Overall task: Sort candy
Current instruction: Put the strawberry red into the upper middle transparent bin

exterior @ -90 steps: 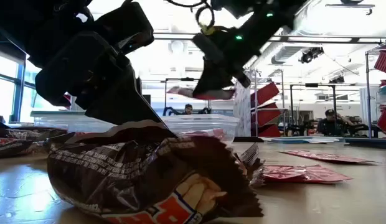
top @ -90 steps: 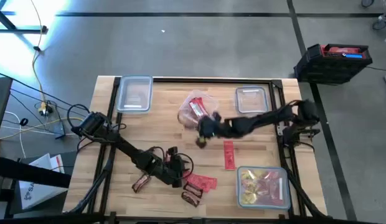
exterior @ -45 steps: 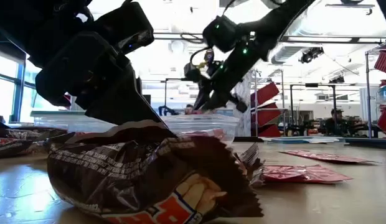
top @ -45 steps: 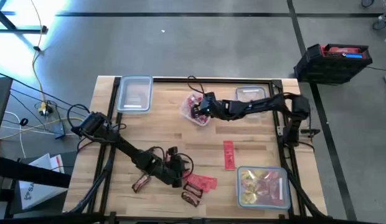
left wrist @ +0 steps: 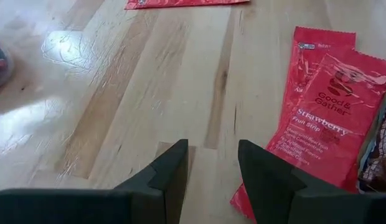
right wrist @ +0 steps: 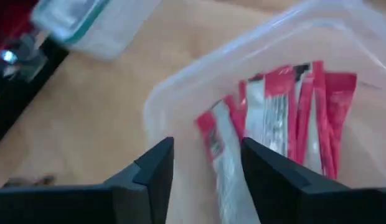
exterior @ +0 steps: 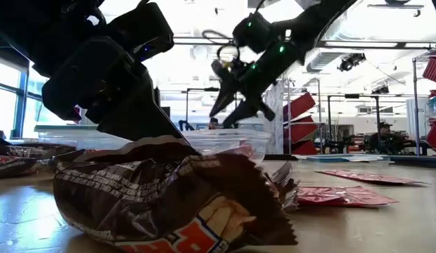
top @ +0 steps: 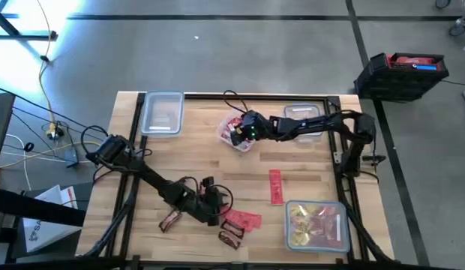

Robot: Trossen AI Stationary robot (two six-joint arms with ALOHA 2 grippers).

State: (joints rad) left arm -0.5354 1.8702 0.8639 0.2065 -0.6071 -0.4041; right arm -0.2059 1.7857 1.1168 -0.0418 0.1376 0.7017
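The right tool (top: pixel 238 132) hangs over the square clear container (right wrist: pixel 180 93) at the far middle of the worktop (top: pixel 195 165), fingers spread and empty. Directly under it lie several red packets (right wrist: pixel 286 124), side by side in the container, their long axes running away from the fingers. The right arm reaches in from its side, stretched nearly flat across the worktop with the wrist tipped down.

The left tool (left wrist: pixel 211 174) sits low at the near edge, parted, holding nothing. A pair of strawberry packets (left wrist: pixel 327 118) lies just beside it on bare wood, the long sides roughly in line with the fingers; a brown bar (top: pixel 231 238) lies close by. One lone red packet (top: pixel 275 186) lies between the arms, and I judge the left tool is nearer the loose candy.
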